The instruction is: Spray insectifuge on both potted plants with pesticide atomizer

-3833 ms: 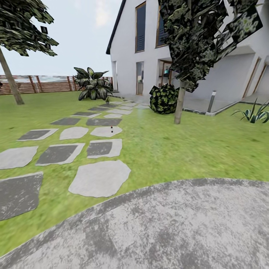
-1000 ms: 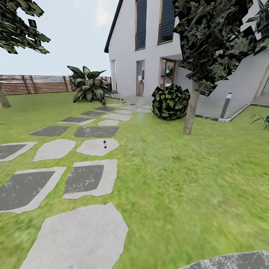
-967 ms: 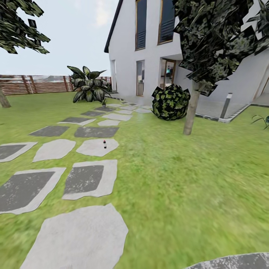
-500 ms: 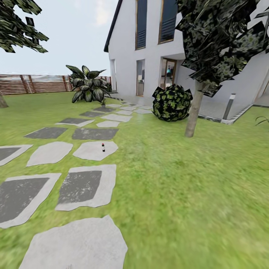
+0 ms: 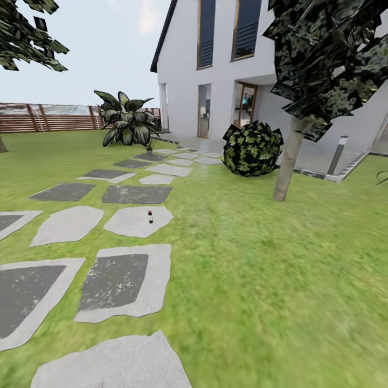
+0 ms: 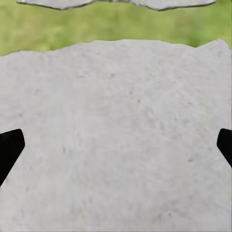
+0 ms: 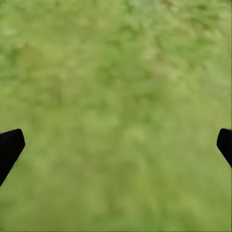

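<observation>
1 atomizer [image 5: 150, 216], 1 round bush [image 5: 252, 148] (dark, speckled), 1 house [image 5: 215, 70].

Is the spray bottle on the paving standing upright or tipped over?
Upright: the spray bottle shows as a small vertical shape, dark body below a lighter top, standing on a pale stone slab.

- Left gripper [image 6: 116, 147]: seen from its wrist camera, two dark fingertips [image 6: 9, 147] sit at opposite edges of the picture, spread wide apart. Nothing lies between them. The gripper points down.
- Right gripper [image 7: 116, 147]: seen from its wrist camera, two dark fingertips [image 7: 9, 147] likewise sit at opposite edges, spread wide apart, with nothing between them. It also points down.
- Both grippers show the same pose in their wrist views: tips level with each other and jaws parted. The arms behind them cannot be made out.
</observation>
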Tool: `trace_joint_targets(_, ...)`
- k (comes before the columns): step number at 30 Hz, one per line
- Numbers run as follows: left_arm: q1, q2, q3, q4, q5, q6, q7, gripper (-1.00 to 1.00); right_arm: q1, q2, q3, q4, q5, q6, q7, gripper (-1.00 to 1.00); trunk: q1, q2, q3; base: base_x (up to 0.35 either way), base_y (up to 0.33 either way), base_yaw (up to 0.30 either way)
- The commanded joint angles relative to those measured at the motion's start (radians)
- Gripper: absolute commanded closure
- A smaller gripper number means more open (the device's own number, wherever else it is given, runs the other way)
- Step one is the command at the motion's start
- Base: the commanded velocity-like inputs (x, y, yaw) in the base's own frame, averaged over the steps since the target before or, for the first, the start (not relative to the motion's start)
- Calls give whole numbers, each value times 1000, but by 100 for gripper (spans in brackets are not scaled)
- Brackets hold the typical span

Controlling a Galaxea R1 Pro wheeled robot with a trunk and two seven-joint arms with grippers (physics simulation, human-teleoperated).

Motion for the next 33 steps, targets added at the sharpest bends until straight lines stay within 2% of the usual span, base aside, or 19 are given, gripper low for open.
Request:
trace_joint_targets(1,-1,0,0,1,4,-3,-1,-100,0,0,0,0,1,-3,0,-100,0,0,-1,294,189,0)
trace_joint_targets(33,-1,0,0,1,4,-3,0,-100,0,0,0,1,1,-3,-1,-100,0,0,-1,291,193,0)
